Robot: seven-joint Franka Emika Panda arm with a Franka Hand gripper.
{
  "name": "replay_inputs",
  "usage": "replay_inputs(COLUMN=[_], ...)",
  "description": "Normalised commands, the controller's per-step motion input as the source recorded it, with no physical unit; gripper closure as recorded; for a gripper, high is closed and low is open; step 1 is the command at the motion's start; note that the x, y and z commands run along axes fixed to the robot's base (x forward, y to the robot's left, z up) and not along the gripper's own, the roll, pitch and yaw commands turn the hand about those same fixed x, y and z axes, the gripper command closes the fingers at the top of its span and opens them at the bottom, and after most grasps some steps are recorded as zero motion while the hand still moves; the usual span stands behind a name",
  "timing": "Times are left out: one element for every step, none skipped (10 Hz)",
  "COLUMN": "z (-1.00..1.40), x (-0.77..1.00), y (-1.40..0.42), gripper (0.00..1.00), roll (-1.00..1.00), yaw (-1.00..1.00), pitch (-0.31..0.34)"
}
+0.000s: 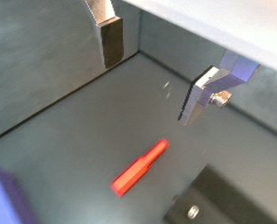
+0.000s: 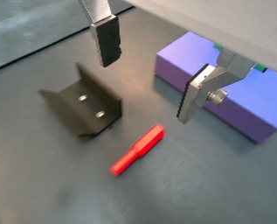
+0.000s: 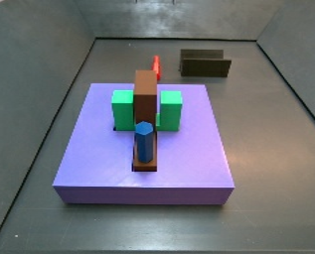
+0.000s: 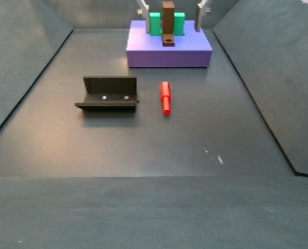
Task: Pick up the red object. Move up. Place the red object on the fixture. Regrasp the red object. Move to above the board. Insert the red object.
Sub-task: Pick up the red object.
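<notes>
The red object (image 2: 138,149) is a thin red stick lying flat on the dark floor, also seen as the red object (image 4: 165,97) and the red object (image 1: 141,166). It rests beside the fixture (image 2: 82,103). My gripper (image 2: 147,90) hangs open and empty well above the floor, with the stick below and beyond its fingertips. The gripper (image 1: 148,92) holds nothing between its pads. In a side view the brown bar hides part of the red object (image 3: 156,64). The fixture (image 4: 107,94) stands just left of the stick.
The board (image 3: 187,164) carries two green blocks (image 3: 124,109), a brown upright bar (image 3: 145,94) and a blue peg (image 3: 144,141). Grey walls (image 4: 40,58) enclose the floor on all sides. The fixture (image 3: 205,64) sits behind the board near the back wall.
</notes>
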Motion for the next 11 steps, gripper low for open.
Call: replay_inputs(z=[-0.39,-0.44,-0.45,-0.43,-0.41,-0.35,-0.27,-0.26,-0.26,-0.25,-0.2], x=[0.11,0.15,0.14,0.11,0.08,0.1,0.02,0.0,0.0,-0.03,-0.06], y=[-0.61,-0.56,-0.56,-0.49,-0.43,-0.28,-0.15,-0.02,0.0,0.0,0.0], gripper=[0.0,0.0,0.0,0.0,0.0,0.0,0.0,0.0,0.0,0.0,0.0], roll=[-0.05,-0.04,-0.02,-0.02,0.0,-0.05,-0.01,0.0,0.02,0.08,0.16], yaw=[0.0,0.0,0.0,0.0,0.0,0.0,0.0,0.0,0.0,0.0,0.0], pitch=[-0.034,-0.039,-0.04,-0.044,-0.024,-0.027,0.0,0.0,0.0,0.019,0.01])
